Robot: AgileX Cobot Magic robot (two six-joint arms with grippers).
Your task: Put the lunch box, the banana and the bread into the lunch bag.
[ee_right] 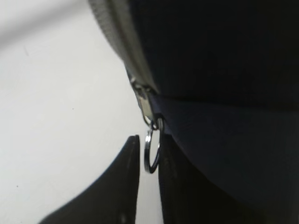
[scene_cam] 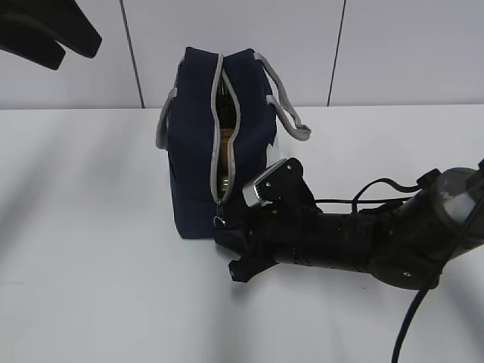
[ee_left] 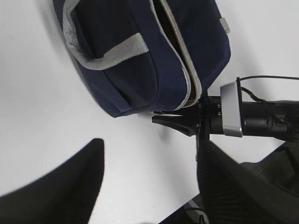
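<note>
The navy lunch bag (scene_cam: 193,151) stands upright on the white table (scene_cam: 91,227), its grey-trimmed zipper open down most of the near end. A golden-brown patch, the bread (scene_cam: 226,147), shows in that gap. The lunch box and the banana are hidden. My right gripper (scene_cam: 223,231) lies low at the bag's near bottom corner. In the right wrist view its jaws (ee_right: 149,140) are closed to a narrow slit with the metal zipper ring (ee_right: 147,147) in it. My left gripper (scene_cam: 76,51) hangs high at the far left, open and empty, well off the bag (ee_left: 135,70).
The right arm (scene_cam: 363,242) lies along the table at the right with a loose black cable (scene_cam: 408,325). The bag's grey handles (scene_cam: 287,106) droop to both sides. A pale panelled wall (scene_cam: 318,45) closes the back.
</note>
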